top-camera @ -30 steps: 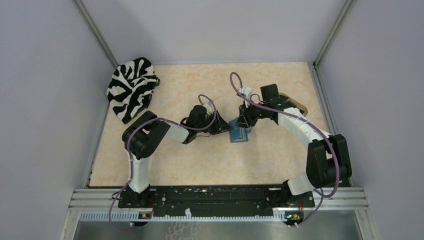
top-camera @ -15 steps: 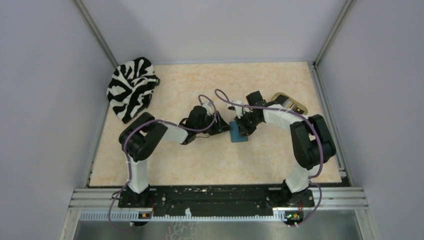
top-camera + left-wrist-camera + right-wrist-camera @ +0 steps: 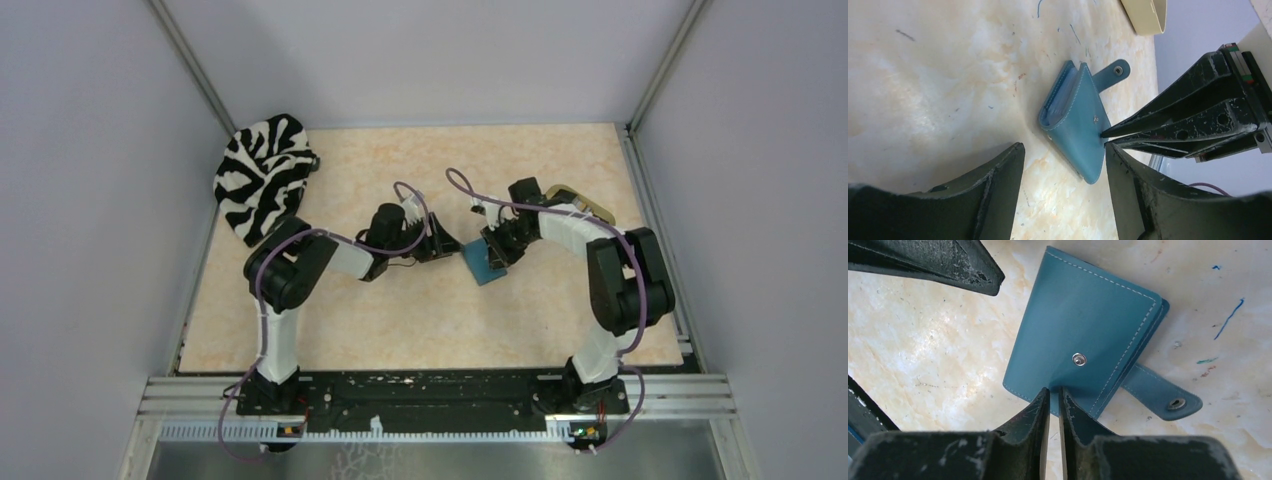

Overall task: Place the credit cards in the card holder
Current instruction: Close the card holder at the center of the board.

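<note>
Filling most of the overhead view, the pale marbled table (image 3: 400, 320) carries a zebra-striped cloth (image 3: 262, 175) at its far left corner and a beige tray (image 3: 583, 203) at the far right, with both arms bent inward so that their wrists meet near the middle. Between them sits the card holder (image 3: 1083, 330), folded over and resting on the table, turned at a slant to the table's edges and partly tented up off the surface on one side. The right gripper (image 3: 1054, 390) is narrowed to a slit and presses on the face of the teal cover, just below the snap stud (image 3: 1078, 359), so the right arm appears to be the one in control of it. The left gripper (image 3: 1063, 149) stands wide and holds nothing; the holder lies straight ahead of it, just beyond its fingertips, its long side running across the gap between them. The snap tab (image 3: 1163, 395) hangs unfastened on the side away from the left gripper. No credit cards can be made out, so opening the cover is probably the next step
</note>
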